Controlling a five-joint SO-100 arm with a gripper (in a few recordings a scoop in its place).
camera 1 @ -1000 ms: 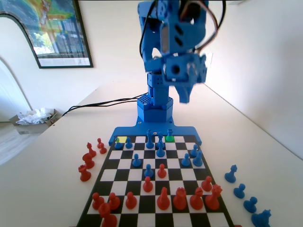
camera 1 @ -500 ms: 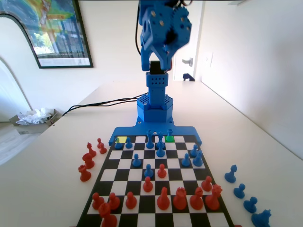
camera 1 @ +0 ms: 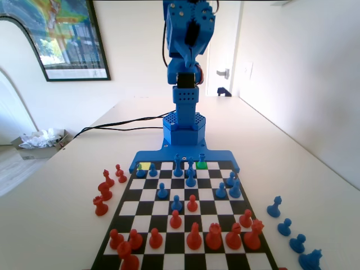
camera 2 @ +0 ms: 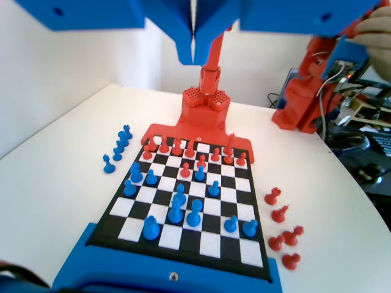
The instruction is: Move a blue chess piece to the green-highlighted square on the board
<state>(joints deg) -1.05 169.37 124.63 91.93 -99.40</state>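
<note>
The board lies in front of my blue arm, which stands folded upright at the far end. On the back row, right of centre in the fixed view, a slim blue chess piece stands on the green-highlighted square. In the wrist view that same piece appears to be the one at the near left of the board. High above the board, my gripper hangs shut, its jaws pressed together with nothing between them.
A paler yellow-green square marks the back row's left. Red pieces and other blue pieces stand about the board. Several red pieces lie off its left side, several blue ones off its right. Cables trail behind.
My arm has swung back from hanging forward and to the right over the board's far end. It has folded upright, carrying the gripper up and away. No piece has moved.
</note>
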